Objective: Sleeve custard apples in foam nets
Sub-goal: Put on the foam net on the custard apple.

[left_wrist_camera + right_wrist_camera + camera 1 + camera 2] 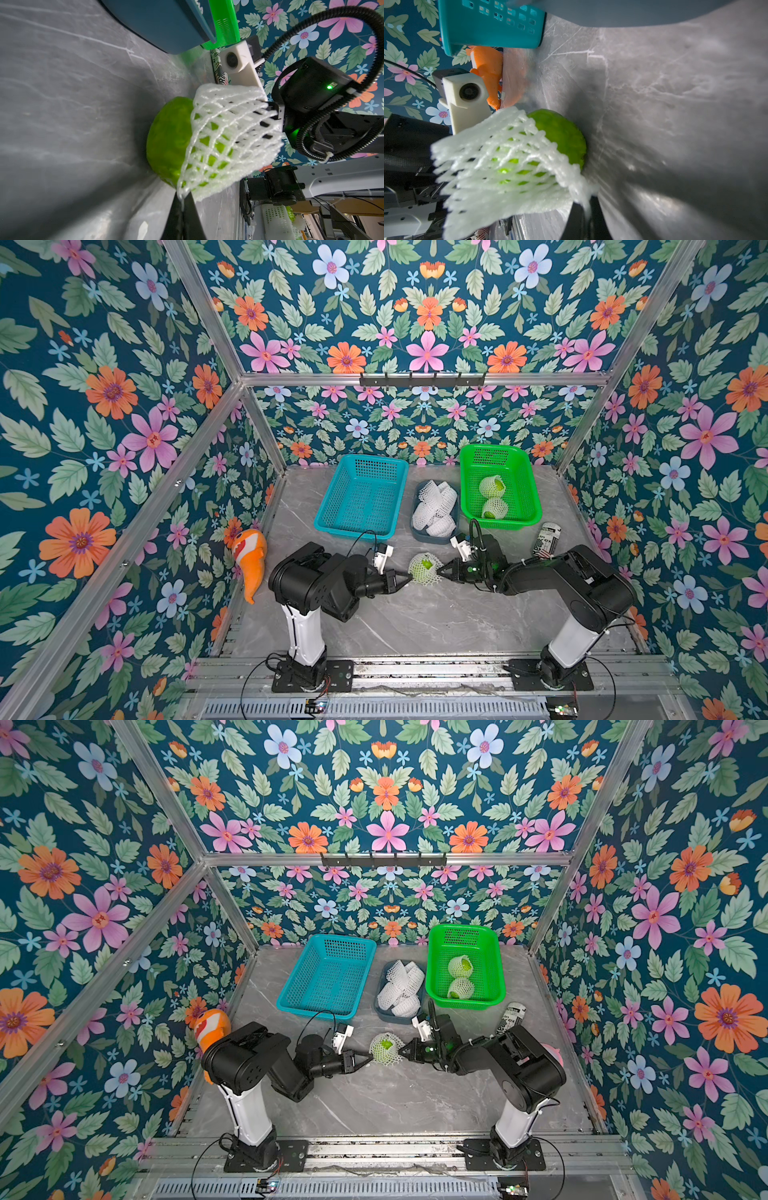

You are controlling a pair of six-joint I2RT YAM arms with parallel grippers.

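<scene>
The last custard apple is sitting on the table between the two arms, and a foam net is covering only part of it; in both wrist views the half nearest the table is showing bare green. The left gripper is pinching shut on the net's rim at one side; the right gripper is clamping the opposite side of the rim in the same way.

The step in hand looks to be drawing the sleeve down over the rest of the fruit. To do it well, both arms are probably needing to pull apart first, so the mouth is stretching wider than the fruit, and then to lower together; an uneven pull is likely to roll the apple or drag it sideways. Each pinch is taking only a thin edge of soft foam, so slipping or tearing is a risk.

Two sleeved fruits are lying in the green basket.
</scene>
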